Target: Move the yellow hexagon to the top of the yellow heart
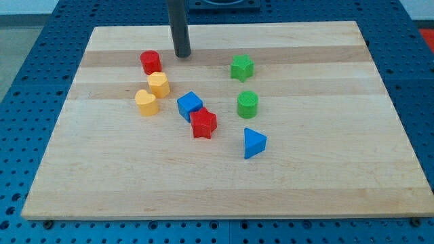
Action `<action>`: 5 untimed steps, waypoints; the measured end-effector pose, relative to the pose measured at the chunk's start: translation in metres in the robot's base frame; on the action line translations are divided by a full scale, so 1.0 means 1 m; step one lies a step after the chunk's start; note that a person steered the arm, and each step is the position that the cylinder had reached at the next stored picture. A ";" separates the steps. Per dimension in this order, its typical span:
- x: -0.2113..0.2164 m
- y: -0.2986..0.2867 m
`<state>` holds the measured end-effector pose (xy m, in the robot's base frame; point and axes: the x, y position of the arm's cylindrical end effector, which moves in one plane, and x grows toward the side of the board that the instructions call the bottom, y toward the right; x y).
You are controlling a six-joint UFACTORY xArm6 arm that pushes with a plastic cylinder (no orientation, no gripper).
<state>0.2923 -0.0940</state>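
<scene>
Yellow plastic blocks are two: yellow hexagon [159,84] and yellow heart [145,102], touching, below-left of my tip [182,55], the hexagon nearer. Two red, two green and two blue blocks also lie on the wooden board [325,176]. A red cylinder-like block [150,62] sits just left of my tip, which grips nothing.

Two yellow blocks [158,83]; two red [150,62]; two green [241,68]; two blue [190,105].
</scene>
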 end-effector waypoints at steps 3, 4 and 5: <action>0.047 -0.003; 0.047 -0.004; 0.047 -0.004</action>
<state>0.3398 -0.0980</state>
